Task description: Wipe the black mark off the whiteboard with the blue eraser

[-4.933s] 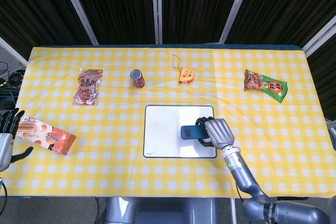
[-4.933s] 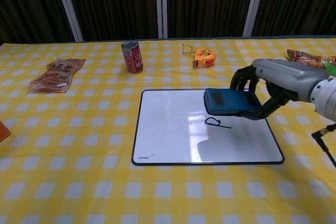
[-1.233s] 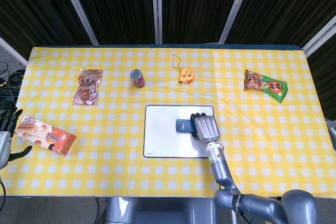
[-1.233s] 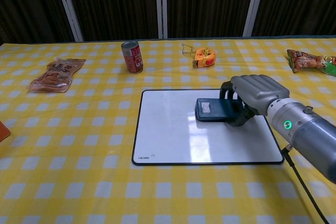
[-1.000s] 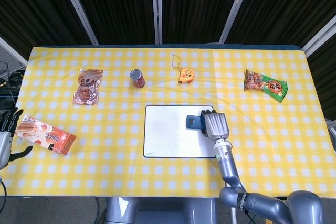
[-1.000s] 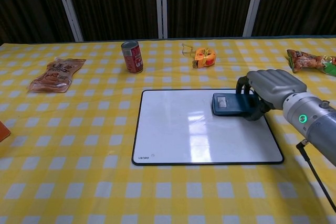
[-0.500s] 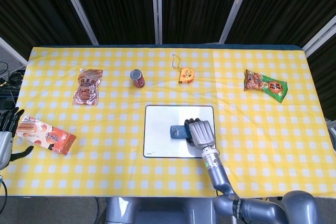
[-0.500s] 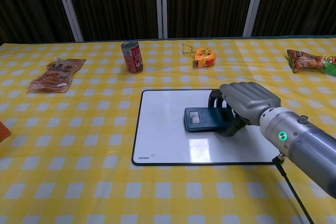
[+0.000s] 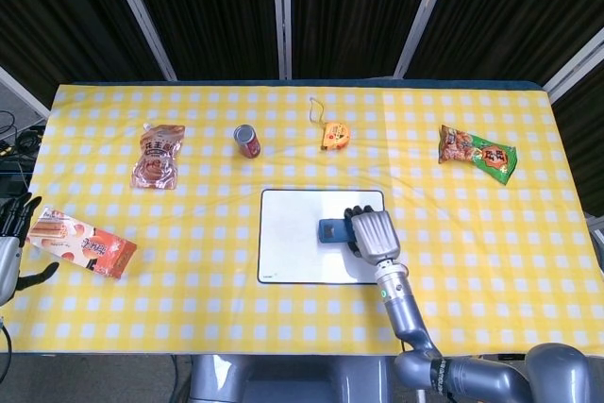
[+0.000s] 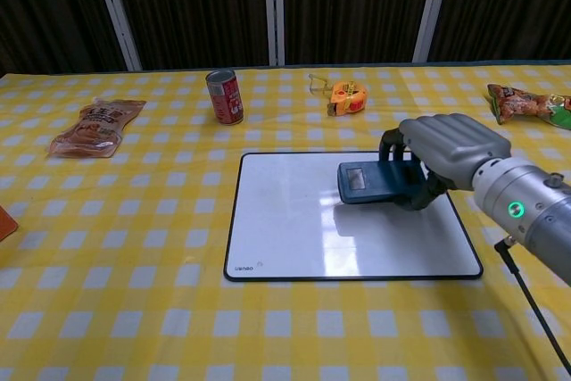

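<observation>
The whiteboard (image 9: 293,252) (image 10: 294,229) lies flat at the table's front middle, and its surface shows no black mark. My right hand (image 9: 375,235) (image 10: 451,158) grips the blue eraser (image 9: 332,231) (image 10: 361,183) over the board's right half; a small shadow shows under the eraser in the chest view. My left hand (image 9: 9,238) rests at the far left edge of the head view, fingers apart, holding nothing. It does not show in the chest view.
A red can (image 9: 247,141) (image 10: 225,96), an orange tape measure (image 9: 332,135) (image 10: 346,95), a brown snack bag (image 9: 158,156) (image 10: 96,127), a green snack bag (image 9: 478,154) and a red biscuit pack (image 9: 83,243) lie around the board.
My right hand swept the eraser left and right across the board; the black mark seen earlier is gone. In the last half second the eraser moved right.
</observation>
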### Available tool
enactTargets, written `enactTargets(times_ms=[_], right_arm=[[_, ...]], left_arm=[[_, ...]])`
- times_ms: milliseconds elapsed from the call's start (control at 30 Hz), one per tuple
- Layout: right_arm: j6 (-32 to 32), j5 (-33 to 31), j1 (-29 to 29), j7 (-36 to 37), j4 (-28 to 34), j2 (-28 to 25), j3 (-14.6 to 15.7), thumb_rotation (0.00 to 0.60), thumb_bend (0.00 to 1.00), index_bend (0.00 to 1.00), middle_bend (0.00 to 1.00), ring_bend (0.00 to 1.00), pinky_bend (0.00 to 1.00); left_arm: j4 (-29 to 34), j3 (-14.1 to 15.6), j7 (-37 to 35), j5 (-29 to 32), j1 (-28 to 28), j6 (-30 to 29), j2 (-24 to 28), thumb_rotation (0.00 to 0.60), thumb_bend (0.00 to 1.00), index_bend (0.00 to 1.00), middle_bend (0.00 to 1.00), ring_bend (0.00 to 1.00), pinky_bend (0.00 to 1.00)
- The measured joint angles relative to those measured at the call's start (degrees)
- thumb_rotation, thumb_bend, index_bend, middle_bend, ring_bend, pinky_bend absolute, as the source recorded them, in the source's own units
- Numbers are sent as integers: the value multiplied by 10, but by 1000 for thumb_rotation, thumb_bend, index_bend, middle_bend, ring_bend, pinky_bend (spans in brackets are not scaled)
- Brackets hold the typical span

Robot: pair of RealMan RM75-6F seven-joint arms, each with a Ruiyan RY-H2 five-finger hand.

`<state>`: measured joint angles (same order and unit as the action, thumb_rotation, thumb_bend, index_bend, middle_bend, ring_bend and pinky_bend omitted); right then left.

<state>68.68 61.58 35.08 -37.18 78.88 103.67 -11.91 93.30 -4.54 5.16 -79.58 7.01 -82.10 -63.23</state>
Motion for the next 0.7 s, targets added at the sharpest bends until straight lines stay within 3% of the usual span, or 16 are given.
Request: enactTargets(times_ms=[200,400,533,700], right_arm=[[34,18,-35,35,51,-78,-2,600,280,826,669,674,693],[59,42,-82,83,78,-151,18,600,279,826,666,672,684],[57,47,-101,115,71,-168,33,600,279,822,658,665,673],[34,48,-111,137,43,-171,48,600,276,749,579,591,574]], left_arm=[[9,3,8,-10,-4,-11,2,600,177,0,0,0,0],[15,6,17,-15,-5,-14,1,600,177,0,0,0,0],[21,8,23,-19,-6,-16,1,600,177,0,0,0,0],[26,11,33,-24,-6,-17,0,600,176,0,0,0,0]])
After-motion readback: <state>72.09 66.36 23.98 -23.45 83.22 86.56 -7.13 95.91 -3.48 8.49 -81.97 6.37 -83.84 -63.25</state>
